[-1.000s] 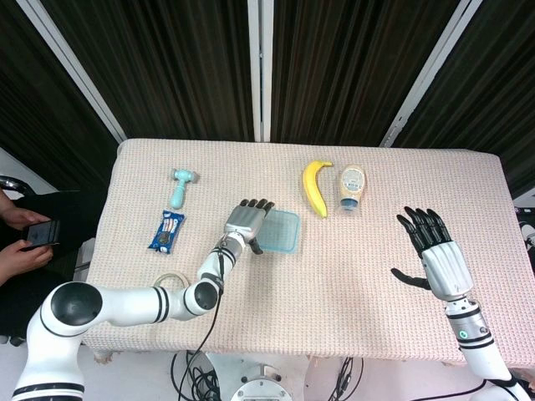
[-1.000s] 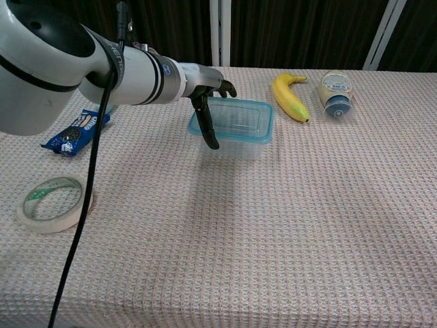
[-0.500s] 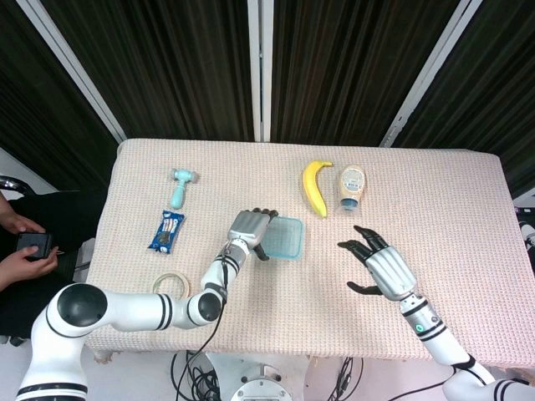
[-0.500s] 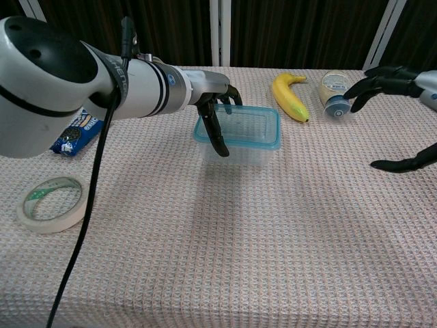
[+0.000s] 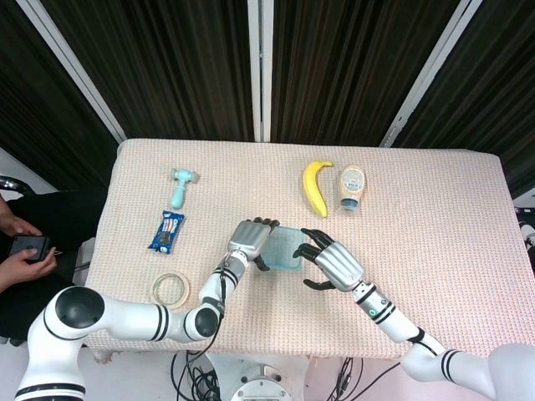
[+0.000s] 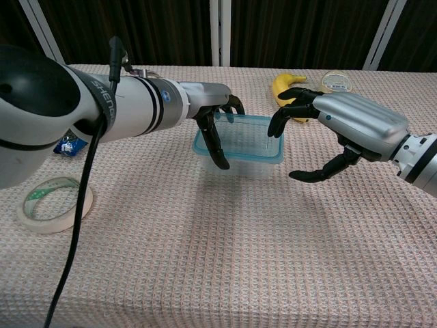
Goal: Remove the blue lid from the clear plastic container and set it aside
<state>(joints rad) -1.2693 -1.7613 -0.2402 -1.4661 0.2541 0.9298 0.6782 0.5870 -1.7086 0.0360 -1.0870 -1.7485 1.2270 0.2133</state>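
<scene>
The clear plastic container (image 6: 240, 145) with its blue lid (image 5: 285, 247) sits mid-table, and its shadow suggests it is raised slightly off the cloth. My left hand (image 6: 213, 117) grips its left end, fingers over the lid edge and thumb down the front wall; the left hand (image 5: 251, 238) shows the same grip from above. My right hand (image 6: 338, 124) is at the container's right end with fingers spread and nothing in it. Its fingertips (image 6: 276, 126) hover at the lid's right rim; whether they touch is unclear. From above, the right hand (image 5: 332, 261) lies just right of the lid.
A banana (image 5: 315, 188) and a pale bottle (image 5: 352, 185) lie behind the container. A tape roll (image 6: 48, 203), a blue snack packet (image 5: 168, 230) and a teal toy hammer (image 5: 180, 185) are to the left. A person with a phone (image 5: 21, 248) sits off the table's left edge.
My right hand has swept in from the far right to the container's right end. My left hand has carried the container a little nearer and to the right.
</scene>
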